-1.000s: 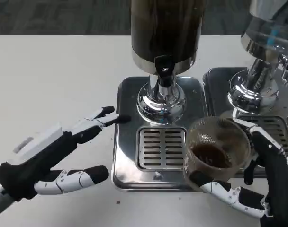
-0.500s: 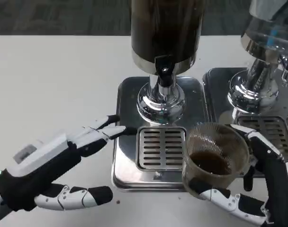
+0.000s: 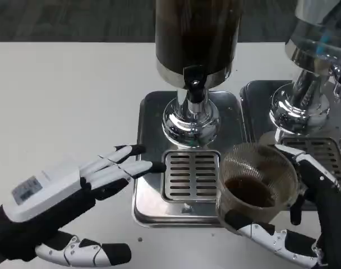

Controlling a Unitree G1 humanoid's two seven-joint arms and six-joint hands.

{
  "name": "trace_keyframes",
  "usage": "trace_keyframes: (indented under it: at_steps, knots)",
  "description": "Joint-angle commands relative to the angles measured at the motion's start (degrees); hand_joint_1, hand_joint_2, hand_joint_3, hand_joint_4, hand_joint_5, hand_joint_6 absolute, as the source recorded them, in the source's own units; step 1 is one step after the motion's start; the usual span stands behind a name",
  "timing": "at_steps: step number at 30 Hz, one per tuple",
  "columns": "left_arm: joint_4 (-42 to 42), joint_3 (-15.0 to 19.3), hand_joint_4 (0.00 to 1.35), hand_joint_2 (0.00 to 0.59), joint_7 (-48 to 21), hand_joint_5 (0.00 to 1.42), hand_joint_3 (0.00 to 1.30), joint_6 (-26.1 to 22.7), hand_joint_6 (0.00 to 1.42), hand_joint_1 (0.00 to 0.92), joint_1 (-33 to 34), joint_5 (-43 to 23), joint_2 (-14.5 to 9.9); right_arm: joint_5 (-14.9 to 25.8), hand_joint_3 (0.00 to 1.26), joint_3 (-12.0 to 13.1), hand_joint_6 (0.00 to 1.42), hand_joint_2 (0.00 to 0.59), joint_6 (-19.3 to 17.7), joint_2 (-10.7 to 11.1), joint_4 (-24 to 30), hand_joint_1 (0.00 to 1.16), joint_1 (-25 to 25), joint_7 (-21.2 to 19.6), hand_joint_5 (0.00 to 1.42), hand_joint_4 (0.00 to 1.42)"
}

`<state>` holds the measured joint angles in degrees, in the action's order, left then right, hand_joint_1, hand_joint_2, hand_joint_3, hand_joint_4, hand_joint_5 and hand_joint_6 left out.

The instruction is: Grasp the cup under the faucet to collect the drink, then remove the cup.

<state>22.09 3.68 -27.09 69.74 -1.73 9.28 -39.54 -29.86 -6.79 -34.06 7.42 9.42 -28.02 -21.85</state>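
Note:
A clear ribbed plastic cup (image 3: 256, 182) with dark drink in its bottom is held by my right hand (image 3: 305, 224) at the right front corner of the drip tray (image 3: 190, 175), off to the right of the faucet (image 3: 194, 85). The hand wraps it from the right and below. The dark drink dispenser (image 3: 196, 33) stands on a chrome base (image 3: 190, 123) behind the grille. My left hand (image 3: 64, 207) hovers at the tray's left edge with fingers spread and nothing in it, its fingertips (image 3: 151, 166) near the grille.
A second dispenser (image 3: 316, 61) with its own chrome base and drip tray (image 3: 327, 151) stands close at the right, just behind my right hand. The white table (image 3: 64, 101) stretches out to the left and front.
My left hand has drawn back toward the front and slightly right, fingertips now by the grille's corner. The cup in my right hand has stayed essentially in place.

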Motion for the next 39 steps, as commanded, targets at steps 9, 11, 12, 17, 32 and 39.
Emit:
trace_keyframes:
  at_steps: [9,11,12,17,32,39]
  knots:
    - [0.6,-1.0,0.0,0.147,1.7,0.0,0.11,2.4,0.0,0.0,0.3,-0.2,-2.2,1.1,0.68,0.9,1.29,0.189,-2.7,-0.4,1.9,0.8,0.0,-0.1,0.95,0.79]
    - [0.7,-1.2,0.0,0.147,1.7,0.0,0.11,2.5,0.0,0.0,0.4,-0.3,-2.3,1.1,0.68,1.0,1.29,0.189,-2.8,-0.4,1.7,0.8,0.1,-0.1,0.95,0.79]
    - [0.7,-1.2,0.0,0.146,1.8,0.0,0.11,2.6,0.0,0.0,0.4,-0.3,-2.3,1.1,0.68,1.1,1.29,0.189,-2.8,-0.4,1.7,0.8,0.1,-0.1,0.96,0.79]
    - [0.8,-1.5,0.0,0.146,2.0,0.0,0.11,2.8,0.0,0.0,0.4,-0.5,-2.4,1.2,0.68,1.3,1.29,0.189,-3.0,-0.3,1.7,0.8,0.2,0.0,0.96,0.79]
    - [0.7,-2.4,0.0,0.146,2.7,0.0,0.11,2.1,0.0,0.0,0.2,-1.2,-2.7,1.4,0.7,1.9,1.3,0.189,-2.9,-0.6,2.2,0.8,-0.1,0.8,0.97,0.81]
    - [0.7,-2.7,0.0,0.146,2.8,0.0,0.11,1.7,0.0,0.0,0.2,-1.7,-2.8,1.6,0.7,1.9,1.3,0.189,-3.0,-0.7,2.2,0.8,-0.2,0.9,0.97,0.81]
